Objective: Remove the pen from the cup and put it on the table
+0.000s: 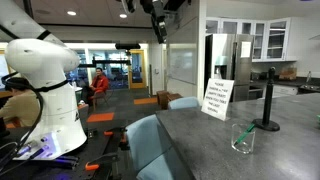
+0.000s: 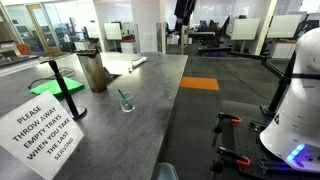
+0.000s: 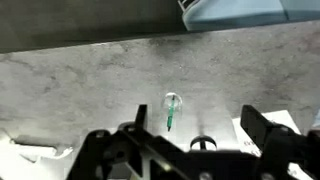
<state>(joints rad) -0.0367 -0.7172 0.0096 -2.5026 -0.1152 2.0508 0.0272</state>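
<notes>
The clear cup (image 1: 243, 138) stands on the dark grey table (image 1: 195, 140) with the green pen (image 1: 247, 131) leaning inside it. Both also show in an exterior view: the cup (image 2: 126, 102), the pen (image 2: 124, 96), the table (image 2: 140, 140). My gripper (image 1: 157, 12) hangs high above the table, at the top edge of both exterior views (image 2: 184, 10). In the wrist view my gripper (image 3: 195, 135) is open and empty. That view looks straight down on the cup (image 3: 173, 101) and the pen (image 3: 172, 119), far below and between the fingers.
A white paper sign (image 1: 217, 98) stands on the table near the cup, also seen in an exterior view (image 2: 38, 130). A black post with a round base (image 1: 268, 105) stands behind the cup. A brown container (image 2: 95, 70) and a green sheet (image 2: 68, 88) lie further along. Blue chairs (image 1: 155, 140) line the table's edge.
</notes>
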